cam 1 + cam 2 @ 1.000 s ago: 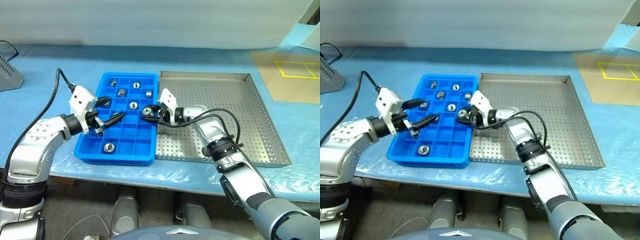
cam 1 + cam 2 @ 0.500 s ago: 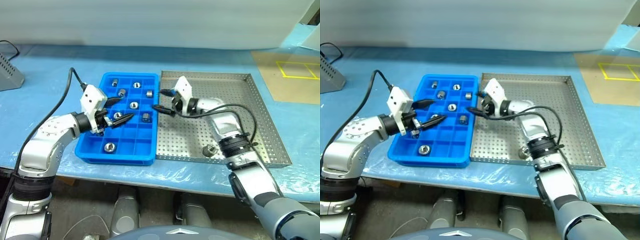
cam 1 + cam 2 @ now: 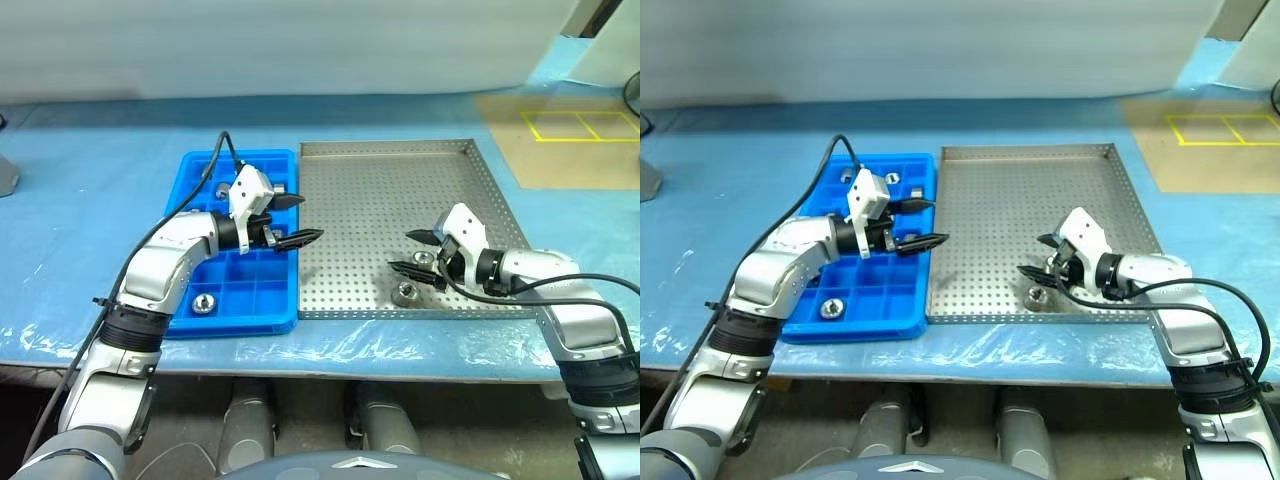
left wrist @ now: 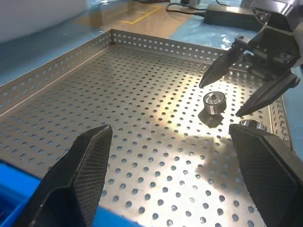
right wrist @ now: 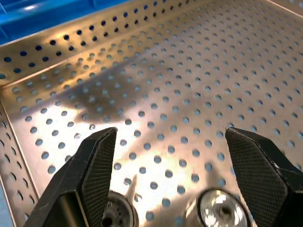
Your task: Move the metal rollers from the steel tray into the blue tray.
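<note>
- Rollers (image 3: 406, 292): two lie in the steel tray (image 3: 380, 190), just beneath the spread, empty right claw (image 3: 414, 252);
- left claw (image 3: 296, 219) gapes empty, straddling the blue tray (image 3: 190, 320) edge.

The steel tray (image 3: 390, 190) on the right is dull grey, its floor dotted all over with small round holes. Left of it, the blue tray (image 3: 240, 300) is bright blue with a grid of square compartments. The metal rollers (image 3: 406, 292) are shiny silver with dark centres.

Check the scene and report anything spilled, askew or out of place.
Nothing stands out. Two small shiny metal rollers sit upright inside the perforated grey steel tray; others lie within compartments of the bright blue plastic tray. None lies loose on the table.
</note>
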